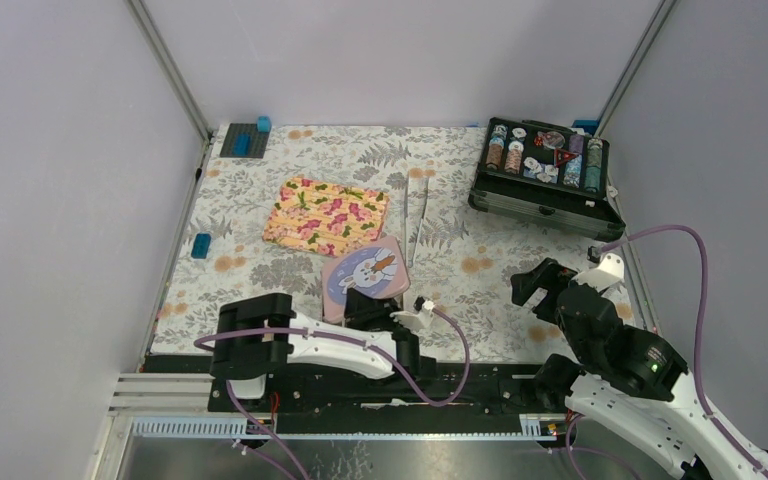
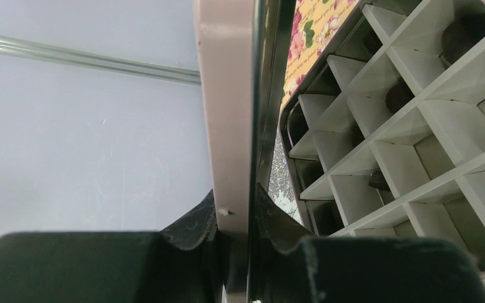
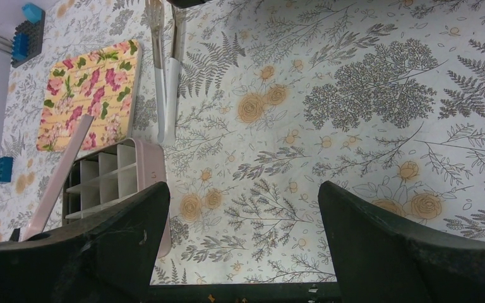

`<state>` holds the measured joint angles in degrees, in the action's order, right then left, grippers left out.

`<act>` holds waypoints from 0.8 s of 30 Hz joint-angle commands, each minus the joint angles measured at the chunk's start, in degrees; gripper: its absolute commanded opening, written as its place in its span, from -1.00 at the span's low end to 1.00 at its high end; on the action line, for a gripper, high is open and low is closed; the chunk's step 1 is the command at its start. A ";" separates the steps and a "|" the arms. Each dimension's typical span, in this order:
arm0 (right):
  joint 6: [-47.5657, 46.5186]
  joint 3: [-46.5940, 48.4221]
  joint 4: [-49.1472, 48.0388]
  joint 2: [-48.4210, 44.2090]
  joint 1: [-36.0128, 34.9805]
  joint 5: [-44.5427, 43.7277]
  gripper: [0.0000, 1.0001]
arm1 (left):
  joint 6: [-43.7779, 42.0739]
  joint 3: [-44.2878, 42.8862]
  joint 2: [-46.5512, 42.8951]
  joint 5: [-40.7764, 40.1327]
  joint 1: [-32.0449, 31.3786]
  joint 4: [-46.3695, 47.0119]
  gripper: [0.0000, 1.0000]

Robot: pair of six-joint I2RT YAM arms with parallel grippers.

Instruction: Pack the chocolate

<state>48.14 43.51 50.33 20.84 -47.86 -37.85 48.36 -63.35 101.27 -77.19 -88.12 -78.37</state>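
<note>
Left wrist view: the chocolate (image 2: 396, 99) shows as small dark rounded pieces, each low in its own cell of the pink gridded box (image 3: 150, 165). At least three cells are filled. They lie in deep shadow, so we cannot tell which way their long axis runs or which way they point. The box sits on the floral tablecloth (image 3: 353, 95) just ahead of the left arm's base. The left gripper (image 2: 240, 221) is pinched tight on the edge of the pink lid (image 2: 227, 95), which is held raised above the open box. From above, we see a cartoon rabbit on the lid and can read no writing there. The right gripper (image 3: 243, 189) hangs over bare cloth with its jaws spread wide and holds nothing. Behind the box lie a floral-patterned flat box (image 1: 325, 215) with lettering too small to read, metal tongs (image 1: 418, 215) and, far right, a black case of poker chips (image 1: 545, 175).
</note>
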 commanded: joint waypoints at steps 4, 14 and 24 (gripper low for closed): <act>1.70 1.31 -0.95 -0.34 -0.31 0.17 0.89 | 6.29 -2.26 1.13 -3.04 -0.46 -4.78 -1.00; 1.52 1.52 -0.96 -0.36 -0.31 0.23 0.89 | 1.74 -1.59 2.30 -1.74 -2.82 -0.80 -1.00; 1.35 1.23 -0.63 -1.30 -0.31 -0.20 0.89 | 1.83 -1.66 3.61 -1.74 -2.85 -0.82 -1.00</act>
<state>48.53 43.53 50.35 20.21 -47.86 -36.82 50.39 -64.03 104.79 -77.12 -90.83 -79.13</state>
